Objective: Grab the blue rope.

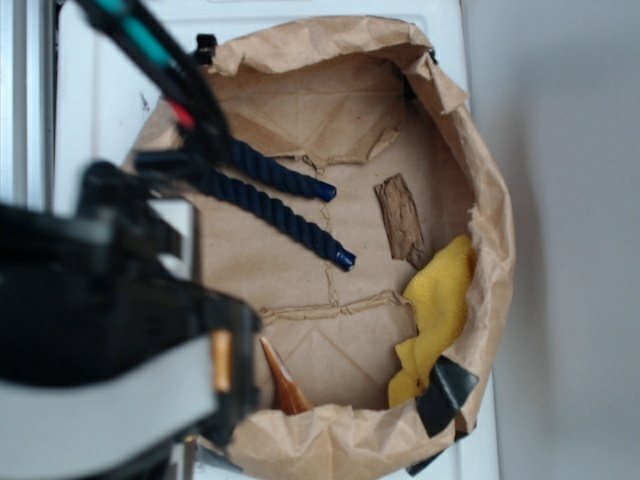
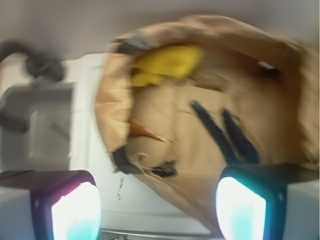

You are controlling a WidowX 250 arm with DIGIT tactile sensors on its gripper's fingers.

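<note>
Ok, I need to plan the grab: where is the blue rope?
In the exterior view the blue rope lies in the paper bag, upper left, its ends pointing toward the wood piece; the gripper hides its bend.

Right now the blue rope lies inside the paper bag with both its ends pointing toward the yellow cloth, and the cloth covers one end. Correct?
Not quite. The yellow cloth covers neither end: in the exterior view both shiny ends of the blue rope lie bare on the floor of the paper bag, apart from the cloth. The rest holds.
</note>
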